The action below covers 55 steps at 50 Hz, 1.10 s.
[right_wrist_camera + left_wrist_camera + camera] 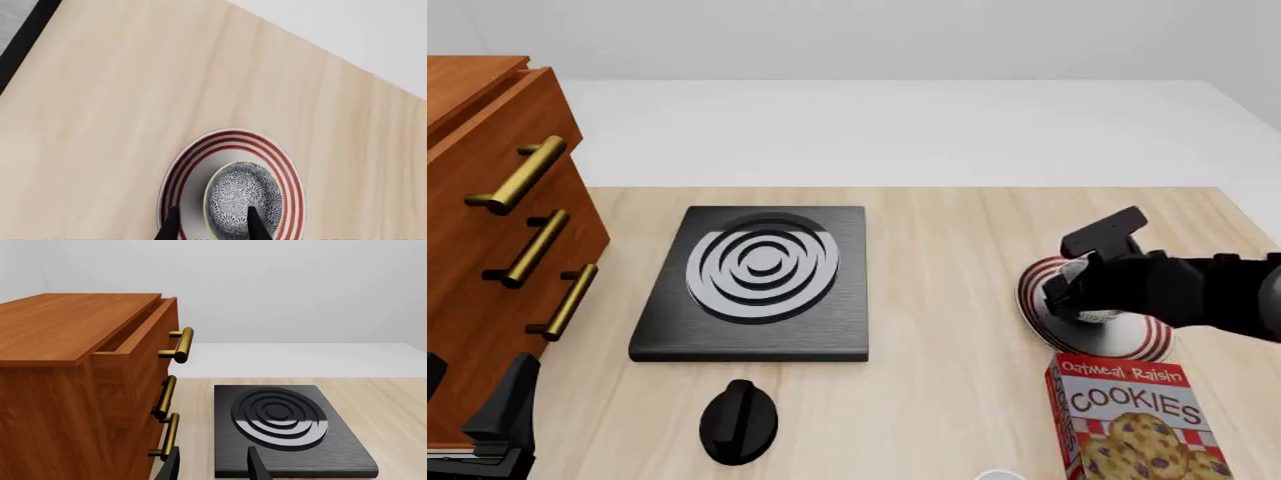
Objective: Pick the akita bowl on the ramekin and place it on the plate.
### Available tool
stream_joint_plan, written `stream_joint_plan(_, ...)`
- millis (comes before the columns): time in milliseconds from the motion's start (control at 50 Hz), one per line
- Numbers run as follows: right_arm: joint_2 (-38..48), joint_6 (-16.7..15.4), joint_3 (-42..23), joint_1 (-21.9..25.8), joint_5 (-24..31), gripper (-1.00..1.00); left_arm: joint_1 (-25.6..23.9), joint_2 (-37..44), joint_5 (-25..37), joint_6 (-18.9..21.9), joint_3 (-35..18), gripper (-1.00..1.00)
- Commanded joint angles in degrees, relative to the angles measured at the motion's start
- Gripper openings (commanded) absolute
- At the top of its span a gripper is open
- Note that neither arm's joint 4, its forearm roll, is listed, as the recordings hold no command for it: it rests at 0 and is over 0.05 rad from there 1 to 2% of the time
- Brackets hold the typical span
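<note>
The right gripper (212, 222) is showing two dark fingers (256, 225) standing apart, one on each side of the near rim of the akita bowl (241, 196), so the jaws are spread wider than the rim wall; whether a pad is touching the rim I cannot tell. The bowl is sitting upright inside the red rings of the plate (190, 162), a little off centre toward the gripper, with its dark patterned inside facing up. In the front view the right arm is covering most of the bowl and only the plate's striped edge (1148, 345) is showing. By its look the bowl is a stiff, glazed, brittle piece, light but likely slippery, so the rim wall is the sensible place to pinch, one finger inside and one outside, and any release should be gentle and low. The ramekin is just showing at the bottom edge of the front view. The left gripper (212, 465) is idling with its fingers parted and empty, near the wooden drawer cabinet (67, 370) and the black stove plate (287, 425). A cookie box (1134, 420) is standing just beside the plate, and a black knob (739, 420) is lying well apart.
</note>
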Motion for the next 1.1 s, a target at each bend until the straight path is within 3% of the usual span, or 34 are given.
stream_joint_plan(20, -6.69, 6.08, 4.1, 2.4, -2.69, 1.0, 0.0, 0.0, 0.0, 0.0, 0.0, 1.0)
stream_joint_plan(100, -10.04, 8.81, 7.44, 2.17, -6.96, 1.0, 0.0, 0.0, 0.0, 0.0, 0.0, 1.0)
stream_joint_plan(180, -10.5, 9.17, 11.73, 1.45, -15.13, 1.0, 0.0, 0.0, 0.0, 0.0, 0.0, 1.0)
stream_joint_plan(320, -12.56, 14.62, 16.89, 0.66, -23.87, 1.0, 0.0, 0.0, 0.0, 0.0, 0.0, 1.0)
stream_joint_plan(420, -15.47, 13.8, 21.38, -1.16, -30.68, 1.0, 0.0, 0.0, 0.0, 0.0, 0.0, 1.0)
stream_joint_plan(460, -15.45, 13.8, 21.4, -1.16, -30.71, 1.0, 0.0, 0.0, 0.0, 0.0, 0.0, 1.0)
stream_joint_plan(480, -17.58, 14.99, 23.42, -2.83, -33.3, 1.0, 0.0, 0.0, 0.0, 0.0, 0.0, 1.0)
stream_joint_plan(580, -20.41, 15.58, 25.43, -3.95, -34.59, 1.0, 0.0, 0.0, 0.0, 0.0, 0.0, 1.0)
stream_joint_plan(860, -35.89, 14.83, 29.66, -2.82, -25.98, 1.0, 0.0, 0.0, 0.0, 0.0, 0.0, 1.0)
stream_joint_plan(1060, -48.31, 14.78, 31.44, -2.07, -16.45, 1.0, 0.0, 0.0, 0.0, 0.0, 0.0, 1.0)
stream_joint_plan(1100, -52.84, 14.64, 30.62, -2.12, -11.86, 1.0, 0.0, 0.0, 0.0, 0.0, 0.0, 1.0)
